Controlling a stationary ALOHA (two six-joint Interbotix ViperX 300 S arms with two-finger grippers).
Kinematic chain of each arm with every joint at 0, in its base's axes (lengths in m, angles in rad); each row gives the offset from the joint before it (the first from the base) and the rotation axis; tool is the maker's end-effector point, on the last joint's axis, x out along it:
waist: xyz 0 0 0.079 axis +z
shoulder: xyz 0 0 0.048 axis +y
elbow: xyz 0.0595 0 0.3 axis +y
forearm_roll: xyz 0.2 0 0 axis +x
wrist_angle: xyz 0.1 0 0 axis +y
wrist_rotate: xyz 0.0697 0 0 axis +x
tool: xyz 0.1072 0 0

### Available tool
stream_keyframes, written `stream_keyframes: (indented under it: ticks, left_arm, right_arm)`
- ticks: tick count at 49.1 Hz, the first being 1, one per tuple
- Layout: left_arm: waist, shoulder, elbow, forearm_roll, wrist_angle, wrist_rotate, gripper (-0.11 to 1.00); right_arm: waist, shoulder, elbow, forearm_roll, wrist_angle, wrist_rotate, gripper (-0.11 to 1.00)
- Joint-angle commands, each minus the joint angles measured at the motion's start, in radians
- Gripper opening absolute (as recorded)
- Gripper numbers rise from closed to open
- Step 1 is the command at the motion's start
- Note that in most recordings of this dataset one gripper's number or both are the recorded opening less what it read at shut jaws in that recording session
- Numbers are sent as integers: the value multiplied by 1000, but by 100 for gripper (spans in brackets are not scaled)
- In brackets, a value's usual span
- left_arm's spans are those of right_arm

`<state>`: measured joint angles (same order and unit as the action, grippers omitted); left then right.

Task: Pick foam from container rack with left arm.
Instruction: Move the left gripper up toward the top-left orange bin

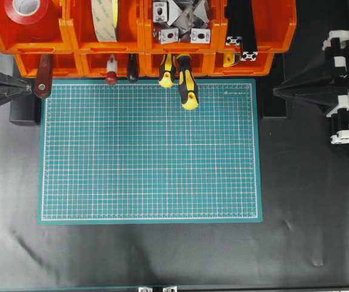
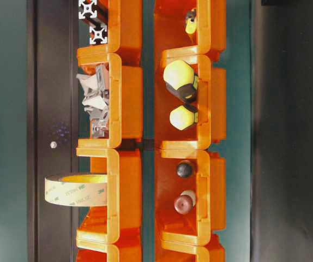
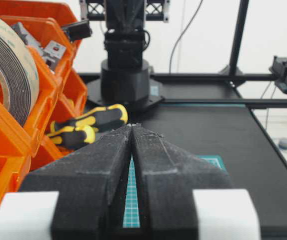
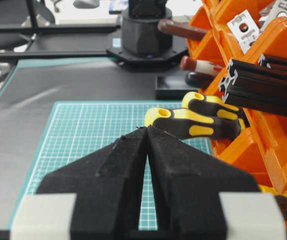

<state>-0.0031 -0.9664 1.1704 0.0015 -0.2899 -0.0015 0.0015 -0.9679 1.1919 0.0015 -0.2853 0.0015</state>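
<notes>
So nothing's been grabbed yet; the left gripper (image 1: 28,88) is parked off the mat's 9 o'clock edge with its jaws pressed together and empty, and the right gripper (image 1: 276,91) mirrors it at 3 o'clock, tips also closed on nothing. The foam (image 1: 104,19) is standing on edge in the container rack (image 1: 141,27) along the 12 o'clock side of the green cutting mat (image 1: 150,152), upper row, second bin from the left; the red tape roll (image 1: 30,9) is its neighbour at 9 o'clock, metal brackets (image 1: 177,21) at 3 o'clock. From table level the roll pokes up past the bin's rim, so there's free edge to get at; I'd guess it's light and squishy, black sponge with a slick tan liner on the outside; pinching across the band through the open centre looks safer than squeezing the outer face, which could slide; squeeze too hard and the foam just dents. Screwdrivers (image 1: 186,85) stick out of the lower row nearby.
</notes>
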Motion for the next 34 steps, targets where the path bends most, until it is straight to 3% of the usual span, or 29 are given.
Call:
stream_keyframes:
  ticks: [1,5,9,24,34]
  left_arm:
    - [18,11,-38,51,46,-35,6]
    - [23,6,-89,52,132,-107,8]
    - [23,5,-147,52,210,-215,0]
    - [52,18,-422,54,578,-647,0]
    - [138,92,-611,55,782,-946,0]
  right_arm:
    - [-6,14,-26,3,-15,12,2]
    - [-5,14,-17,18,-17,20,9]
    - [-5,15,-12,23,-14,38,0]
    - [-5,9,-14,21,-17,89,0]
    - [-2,8,-14,23,-21,91,0]
